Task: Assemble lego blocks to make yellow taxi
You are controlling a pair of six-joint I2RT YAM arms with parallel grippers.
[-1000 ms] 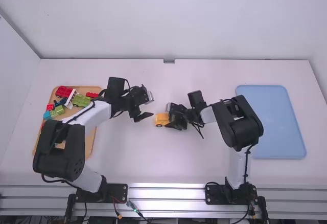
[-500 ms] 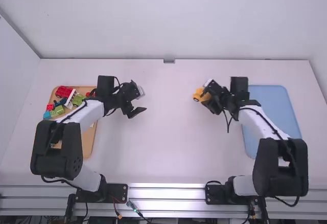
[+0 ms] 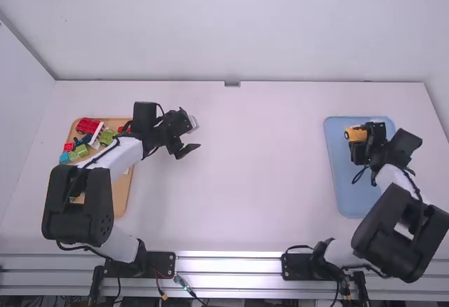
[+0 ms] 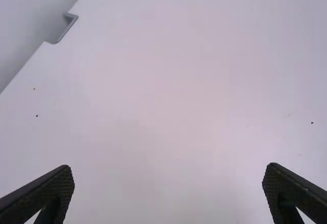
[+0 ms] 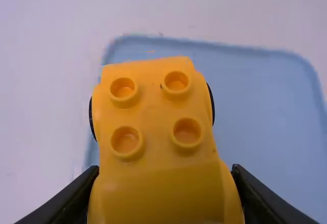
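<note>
Right hand (image 3: 361, 139): gripping the yellow taxi (image 3: 355, 134), one finger against each side. High view has both at the right of the frame, over the upper left part of the blue tray (image 3: 335, 174). Can't tell if the taxi touches the tray. Right wrist view: four round studs in a two-by-two on its yellow body, a black wheel at each side.

Left hand (image 3: 196, 133): open, fingers spread wide, left of frame center, over the white tabletop (image 3: 245, 181).

Orange-brown tray (image 3: 121, 202) is at the left of the frame, partly behind the left arm (image 3: 112, 160). Near its upper end: red vehicle (image 3: 88, 125), green vehicle (image 3: 108, 137), white piece (image 3: 97, 136), dark blue piece (image 3: 82, 139), small red block (image 3: 68, 146), green block (image 3: 78, 152), light blue block (image 3: 64, 158). Pieces sit close together.
</note>
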